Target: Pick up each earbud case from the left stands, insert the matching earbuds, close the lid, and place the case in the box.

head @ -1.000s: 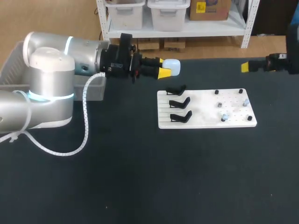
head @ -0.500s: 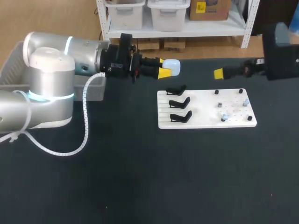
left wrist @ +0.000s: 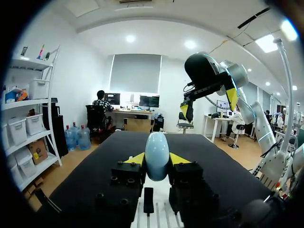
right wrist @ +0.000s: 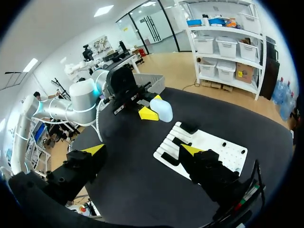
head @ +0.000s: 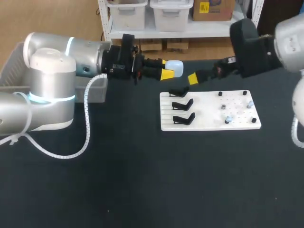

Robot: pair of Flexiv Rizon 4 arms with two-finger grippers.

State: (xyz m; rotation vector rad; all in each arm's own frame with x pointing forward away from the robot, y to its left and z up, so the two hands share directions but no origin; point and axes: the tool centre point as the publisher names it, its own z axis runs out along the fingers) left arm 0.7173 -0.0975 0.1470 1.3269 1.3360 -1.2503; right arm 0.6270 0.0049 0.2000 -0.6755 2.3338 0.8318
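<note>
My left gripper (head: 166, 69) is shut on a pale blue-white earbud case (head: 174, 68), held in the air behind the white board (head: 209, 124). In the left wrist view the case (left wrist: 156, 156) sits upright between the yellow tips. Three black stands (head: 183, 104) on the board's left side are bare. Small earbuds (head: 223, 107) and black pegs stand on its right side. My right gripper (head: 194, 78) hangs just right of the case, above the board's back edge. In the right wrist view, the right gripper (right wrist: 142, 149) is open and holds nothing, with the case (right wrist: 163, 110) ahead of it.
A grey box (head: 13, 64) stands at the table's far left, behind my left arm; its wall (right wrist: 154, 81) also shows behind the left gripper. The dark table stretches wide in front of the board.
My right arm has swung in from the right edge toward the left, bringing its gripper close to the held case. The left arm and case have stayed still.
</note>
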